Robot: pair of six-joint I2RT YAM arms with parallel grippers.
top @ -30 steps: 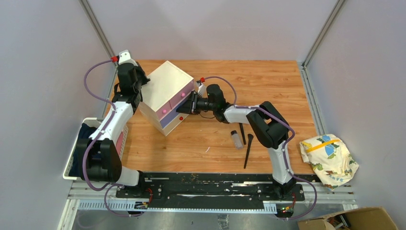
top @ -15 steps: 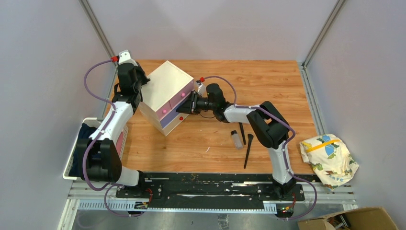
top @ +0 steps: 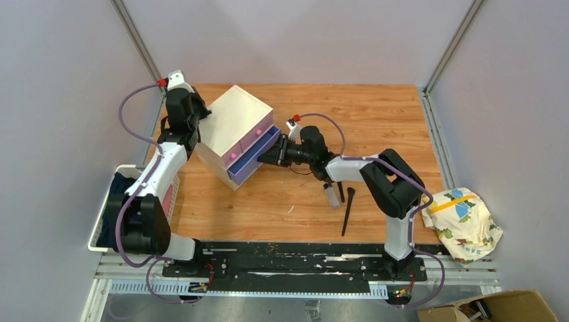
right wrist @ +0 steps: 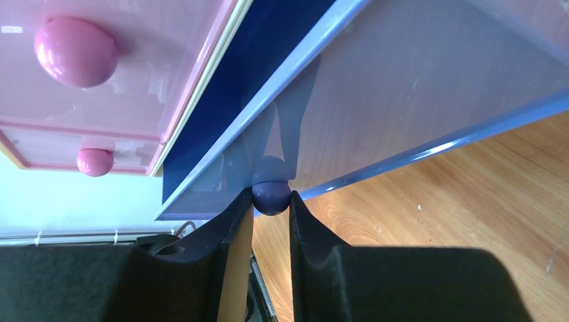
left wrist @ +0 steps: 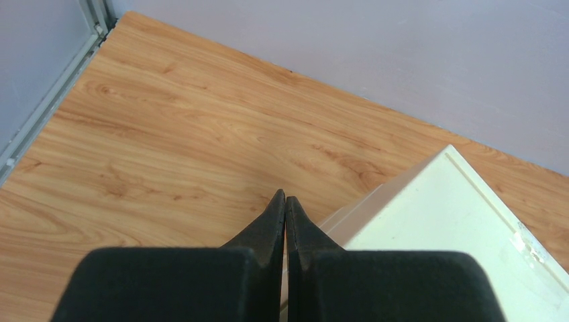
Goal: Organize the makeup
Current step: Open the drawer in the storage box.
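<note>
Purple drawer knob (right wrist: pixel 271 193) is clamped in the right hand (right wrist: pixel 271 203); the left hand (left wrist: pixel 286 199), pressed together, sits beside the cream box (top: pixel 235 115).

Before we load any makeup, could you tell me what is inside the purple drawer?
The purple drawer shows only bare dark blue interior where pulled out; the rest is hidden inside the cream box.
</note>
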